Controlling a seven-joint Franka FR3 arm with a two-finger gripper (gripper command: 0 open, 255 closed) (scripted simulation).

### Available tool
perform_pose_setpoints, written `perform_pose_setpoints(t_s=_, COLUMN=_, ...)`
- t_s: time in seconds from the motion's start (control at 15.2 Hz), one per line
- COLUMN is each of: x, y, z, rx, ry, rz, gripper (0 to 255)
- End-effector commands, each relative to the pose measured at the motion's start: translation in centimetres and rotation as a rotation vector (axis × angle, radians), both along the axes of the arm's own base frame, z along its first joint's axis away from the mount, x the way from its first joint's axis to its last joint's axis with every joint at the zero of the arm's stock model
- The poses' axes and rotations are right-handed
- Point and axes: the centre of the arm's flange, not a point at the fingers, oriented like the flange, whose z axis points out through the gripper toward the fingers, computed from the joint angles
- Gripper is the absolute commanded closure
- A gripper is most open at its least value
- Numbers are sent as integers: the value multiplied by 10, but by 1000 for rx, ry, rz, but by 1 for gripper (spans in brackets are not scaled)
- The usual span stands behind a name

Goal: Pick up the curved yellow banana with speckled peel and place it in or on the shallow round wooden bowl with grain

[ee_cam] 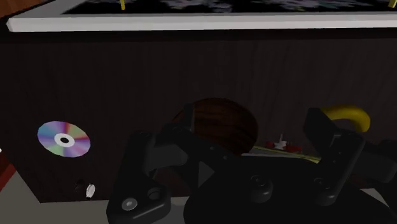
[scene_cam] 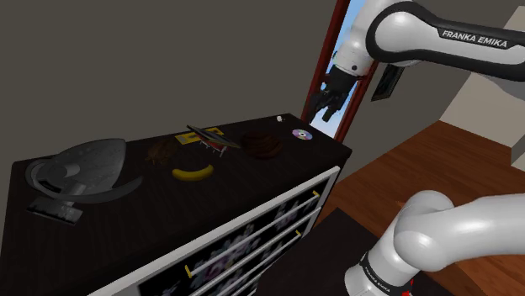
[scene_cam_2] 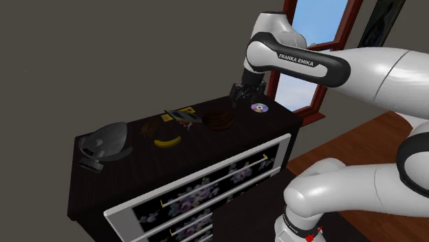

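Currently the hand is hovering, spread and empty, over the disc end of the dresser, while the banana is lying well beyond the bowl. Reaching across, it is probably risking clipping the bowl or the clutter.

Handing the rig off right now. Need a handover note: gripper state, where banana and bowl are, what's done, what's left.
Gripper: open, holding nothing, in the air above the end of the cabinet top where the shiny disc lies.
Banana: lying flat on the cabinet top, untouched, to the shoulder view's left of the bowl and apart from it.
Bowl: dark brown, round, upright on the top between banana and disc, nothing in it.
Done: nothing yet beyond the arm being over the cabinet.
Left: move over the banana, descend, grasp, lift, carry to the bowl, release.
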Motion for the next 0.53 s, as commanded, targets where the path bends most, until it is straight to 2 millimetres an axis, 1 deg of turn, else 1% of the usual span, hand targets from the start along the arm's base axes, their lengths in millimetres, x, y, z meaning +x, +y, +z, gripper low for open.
perform_pose_setpoints(t_s=0.0, x=16, y=13, z=-14, rx=2, ry=-8, rz=28, gripper=0)
perform_pose_setpoints(t_s=0.46, x=67, y=70, z=-60, rx=8, ry=-28, rz=124, gripper=0)
